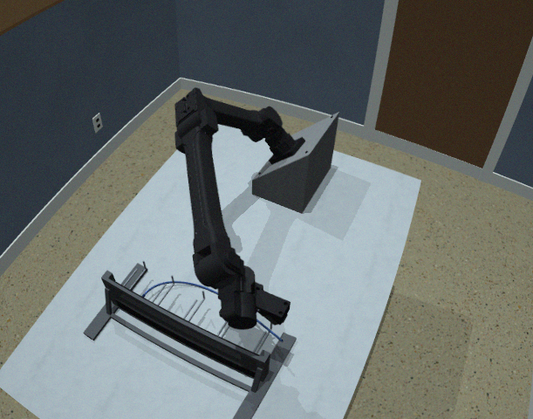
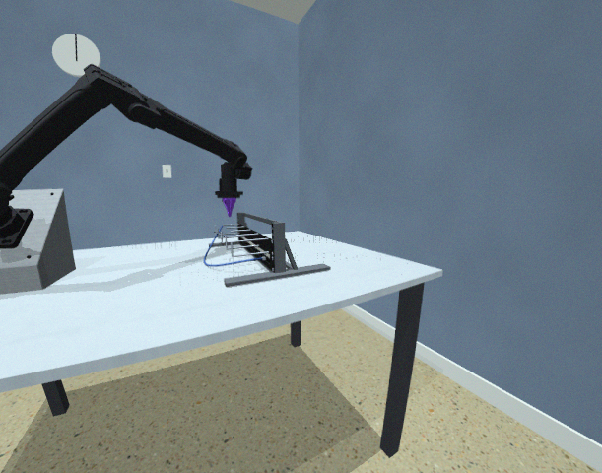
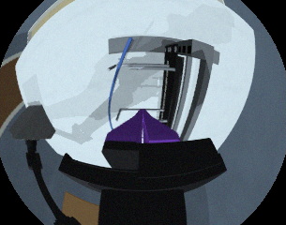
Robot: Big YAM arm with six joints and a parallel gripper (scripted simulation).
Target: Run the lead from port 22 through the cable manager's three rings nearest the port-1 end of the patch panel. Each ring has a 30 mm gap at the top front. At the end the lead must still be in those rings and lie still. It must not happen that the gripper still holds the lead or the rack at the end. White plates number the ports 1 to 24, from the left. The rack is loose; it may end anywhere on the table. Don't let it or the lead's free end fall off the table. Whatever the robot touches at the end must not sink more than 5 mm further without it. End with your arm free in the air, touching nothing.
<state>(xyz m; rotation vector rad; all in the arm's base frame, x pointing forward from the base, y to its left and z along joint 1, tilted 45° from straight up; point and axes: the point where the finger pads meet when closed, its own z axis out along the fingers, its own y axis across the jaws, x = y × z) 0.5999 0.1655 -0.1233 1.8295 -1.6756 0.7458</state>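
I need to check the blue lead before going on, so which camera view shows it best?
The top view: it shows the blue lead arching along the rack's front, partly behind the arm. The exterior shows its low loop side-on; the wrist shows one stretch.

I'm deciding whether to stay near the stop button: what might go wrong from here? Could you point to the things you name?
The gripper (image 2: 230, 216) (image 3: 143, 112), shut on nothing, hangs above the rings; lowering it might bend or snag one. The blue lead (image 1: 181, 282) (image 2: 205, 255) (image 3: 111, 96) bows outward, so a push could shift it. The rack (image 1: 185, 322) (image 2: 279, 246) is loose and may slide.
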